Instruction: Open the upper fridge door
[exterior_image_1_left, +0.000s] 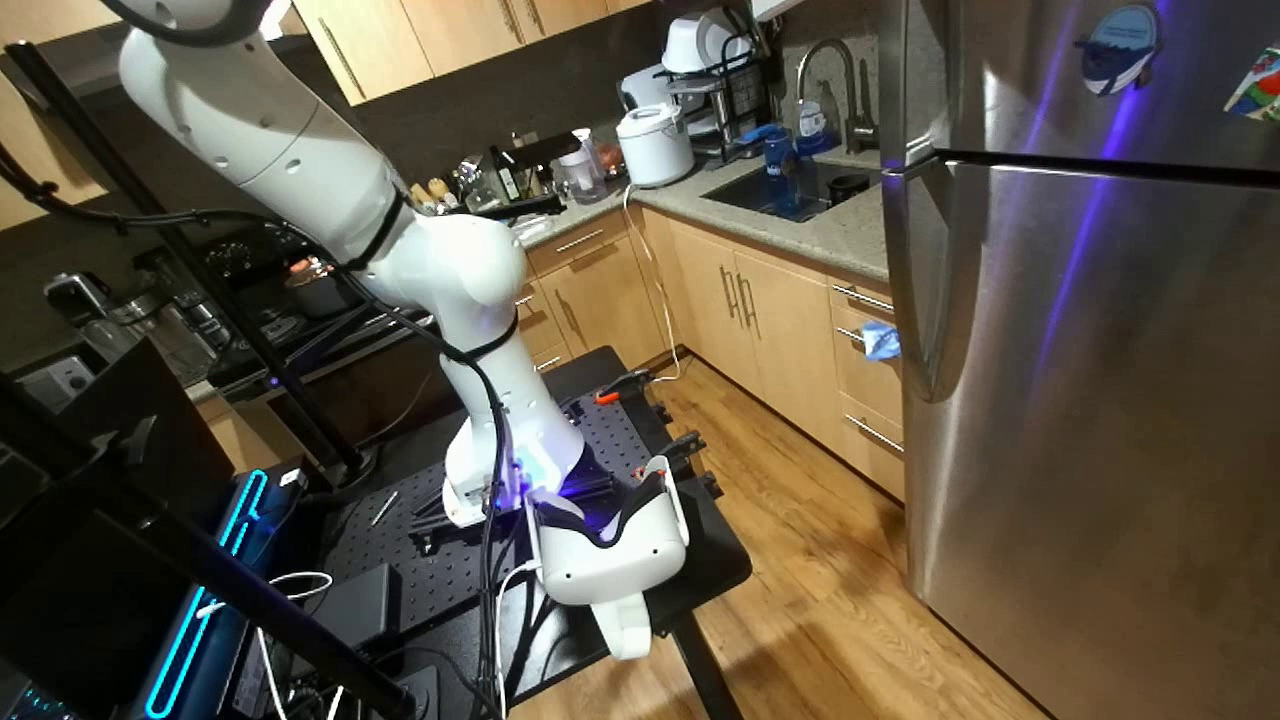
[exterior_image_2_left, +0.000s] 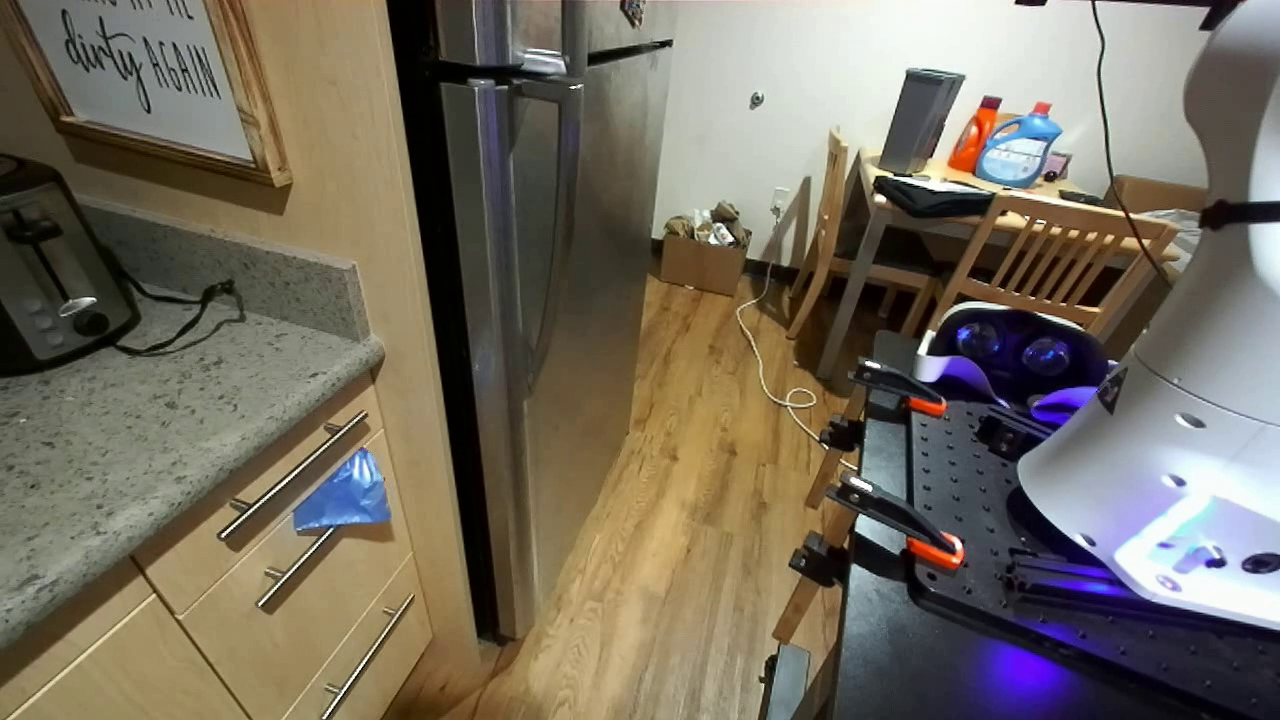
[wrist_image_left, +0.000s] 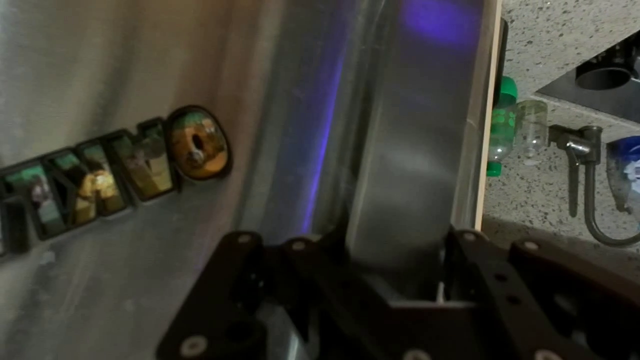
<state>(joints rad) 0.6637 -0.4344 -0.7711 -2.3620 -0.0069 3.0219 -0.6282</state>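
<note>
The gripper (wrist_image_left: 396, 245) straddles the steel handle (wrist_image_left: 415, 165) of the upper fridge door (wrist_image_left: 125, 260) in the wrist view, its fingers (wrist_image_left: 470, 255) parted, one along either edge; whether they press on the metal, we cannot tell. To the handle's left in that view, we see a picture-filled letter magnet (wrist_image_left: 100, 187) on the door; to its right, a green-capped bottle (wrist_image_left: 502, 120) on the speckled countertop (wrist_image_left: 540, 30), near a faucet (wrist_image_left: 590, 160). We find the gripper in the wrist view alone. In an exterior view, the white Franka Panda arm (exterior_image_1_left: 465, 265) extends past the top of the frame, while the upper fridge door, bearing a round blue magnet (exterior_image_1_left: 1120, 50), sits directly above the lower fridge door (exterior_image_1_left: 1100, 400). There, too, we pick out a white rice cooker (exterior_image_1_left: 655, 145) beside a dish rack (exterior_image_1_left: 745, 85). In an exterior view that takes in only the lower part of the upper fridge door, we see a toaster (exterior_image_2_left: 55, 265), a framed sign (exterior_image_2_left: 190, 110) with the words "dirty AGAIN" legible, and a blue detergent jug (exterior_image_2_left: 1018, 155) beside an orange bottle (exterior_image_2_left: 972, 140). Both exterior views give us the white VR headset (exterior_image_1_left: 610, 550) on the black table (exterior_image_1_left: 720, 560), near the arm's base (exterior_image_1_left: 520, 460).
</note>
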